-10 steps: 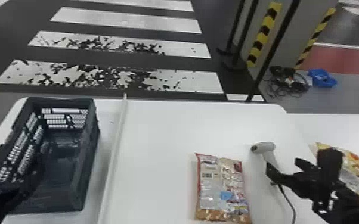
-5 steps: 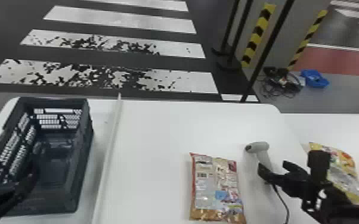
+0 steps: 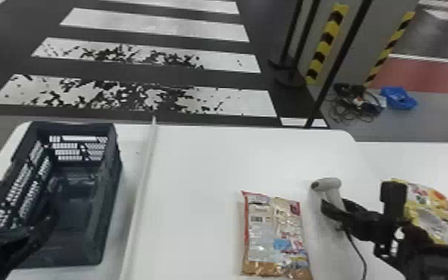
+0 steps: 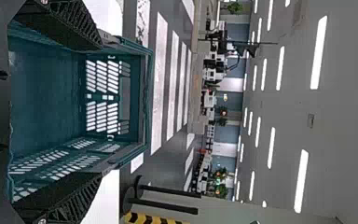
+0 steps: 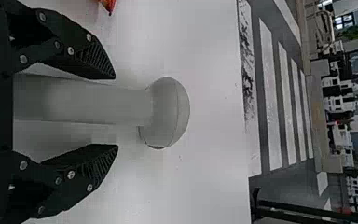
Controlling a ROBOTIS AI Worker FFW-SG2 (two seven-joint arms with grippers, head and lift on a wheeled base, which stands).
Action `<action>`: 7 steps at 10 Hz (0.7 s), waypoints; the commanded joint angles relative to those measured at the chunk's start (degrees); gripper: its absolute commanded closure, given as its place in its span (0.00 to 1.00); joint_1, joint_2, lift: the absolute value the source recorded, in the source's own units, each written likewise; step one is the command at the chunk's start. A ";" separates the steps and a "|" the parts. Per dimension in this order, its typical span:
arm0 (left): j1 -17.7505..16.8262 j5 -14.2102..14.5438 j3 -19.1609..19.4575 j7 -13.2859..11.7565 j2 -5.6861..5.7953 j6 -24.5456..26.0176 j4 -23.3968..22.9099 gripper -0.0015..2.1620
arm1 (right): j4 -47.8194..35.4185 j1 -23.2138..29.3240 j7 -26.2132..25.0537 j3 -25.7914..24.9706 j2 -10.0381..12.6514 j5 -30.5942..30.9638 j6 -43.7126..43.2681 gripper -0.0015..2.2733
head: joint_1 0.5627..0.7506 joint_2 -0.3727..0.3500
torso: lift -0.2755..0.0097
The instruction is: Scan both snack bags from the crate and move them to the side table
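Note:
My right gripper [image 3: 333,216] is at the scanner [image 3: 331,190] on the table's right part; in the right wrist view the open right gripper [image 5: 116,112] has one finger on each side of the pale scanner handle [image 5: 88,100], with gaps between. One snack bag [image 3: 275,238] lies flat on the table, left of the scanner. A yellow snack bag [image 3: 429,208] rests on the side table [image 3: 413,160], partly behind the right arm. My left gripper [image 3: 22,223] is over the dark crate [image 3: 109,201]; in the left wrist view the left gripper [image 4: 102,112] stands open above the crate [image 4: 46,93].
A white strip [image 3: 141,193] runs along the table [image 3: 204,167] between crate and snack bag. The scanner's black cable [image 3: 359,253] trails toward the front edge. Beyond the table stand black posts, with a blue item [image 3: 398,98] and cables on the floor.
The head view is nearly unchanged, so the table's things sit in about the same places. The right gripper has come closer around the scanner handle. The left arm shows little change.

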 commanded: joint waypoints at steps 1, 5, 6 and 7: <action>-0.21 0.00 0.01 0.00 0.26 0.00 0.03 0.01 | 0.37 -0.05 -0.40 0.10 0.01 0.13 0.49 0.99 | 0.70 0.27 | 0.63; -1.17 0.00 -0.60 0.26 0.26 0.35 0.12 0.01 | -15.53 8.91 -6.03 -4.38 -0.43 -2.51 5.06 0.99 | 0.70 0.24 | 0.63; -1.52 0.00 -0.78 0.26 0.26 0.53 0.30 0.01 | -23.27 12.69 -8.22 -6.14 -0.17 -4.00 8.22 0.99 | 0.70 0.24 | 0.63; -1.96 0.00 -1.22 0.35 0.26 0.70 0.56 0.01 | -32.06 16.73 -10.77 -7.02 0.62 -4.09 12.61 0.99 | 0.70 0.23 | 0.63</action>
